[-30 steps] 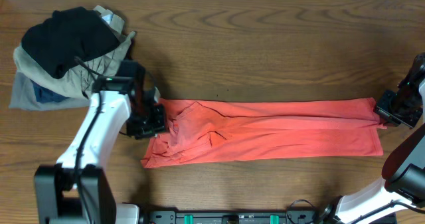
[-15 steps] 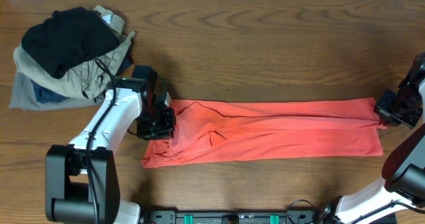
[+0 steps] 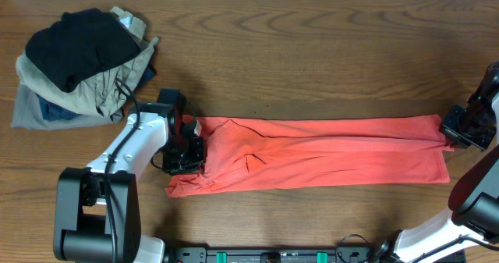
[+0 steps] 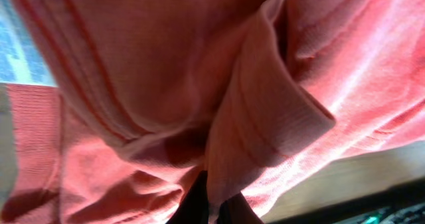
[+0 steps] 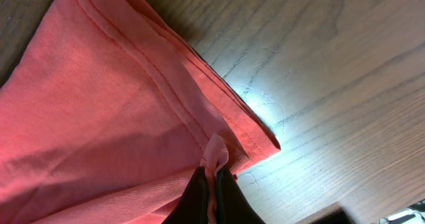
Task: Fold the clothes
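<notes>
The red-orange T-shirt [image 3: 327,158] lies in a long band on the counter [image 3: 312,52], spanning the gap between the two grippers. The left gripper [image 3: 189,150] is clenched on bunched fabric at one end. The right gripper [image 3: 450,135] is clenched on the hem corner at the other end. Beyond the left gripper, away from the shirt, sits a pile of black, khaki and blue clothes [image 3: 78,68].

Red-orange T-shirt [image 4: 166,64]: fills nearly the whole view, bunched in soft folds, stitched hem showing.
Left claw [image 4: 211,209]: closed, pinching one fold of cloth.
Bench [image 4: 352,177]: pale wood strip beside the cloth.
</notes>
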`<state>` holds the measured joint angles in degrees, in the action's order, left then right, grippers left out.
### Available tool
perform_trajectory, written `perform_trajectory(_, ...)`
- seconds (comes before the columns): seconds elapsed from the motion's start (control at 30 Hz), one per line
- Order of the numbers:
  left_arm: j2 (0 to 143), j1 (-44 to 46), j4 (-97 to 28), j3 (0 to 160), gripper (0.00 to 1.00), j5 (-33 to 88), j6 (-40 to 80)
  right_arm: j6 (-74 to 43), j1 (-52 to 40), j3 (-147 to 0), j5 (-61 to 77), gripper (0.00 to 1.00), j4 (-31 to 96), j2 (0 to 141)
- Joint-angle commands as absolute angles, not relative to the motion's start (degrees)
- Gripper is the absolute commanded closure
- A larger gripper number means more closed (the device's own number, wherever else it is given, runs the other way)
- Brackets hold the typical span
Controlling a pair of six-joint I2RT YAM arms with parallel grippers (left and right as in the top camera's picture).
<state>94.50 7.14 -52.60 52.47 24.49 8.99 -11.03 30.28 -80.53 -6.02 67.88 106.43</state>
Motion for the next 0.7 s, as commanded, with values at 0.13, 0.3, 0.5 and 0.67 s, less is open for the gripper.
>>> perform_trajectory(0.13,92.5,5.9,-64.5,57.8,0.94,26.4,8.6,-10.2,30.7,-80.6,-7.5,0.96,67.6,106.0)
perform_trajectory(0.3,88.1,5.1,-71.8,58.2,0.94,25.9,7.7,-10.2,30.7,-80.6,-7.5,0.96,67.4,106.0)
perform_trajectory(0.5,84.7,5.1,-73.3,58.2,0.94,22.2,7.5,-10.2,30.7,-80.6,-7.5,0.96,67.5,106.0)
perform_trajectory(0.67,83.0,3.4,-71.5,58.3,0.94,13.9,10.3,-10.2,30.7,-80.6,-7.5,0.95,67.5,106.0)
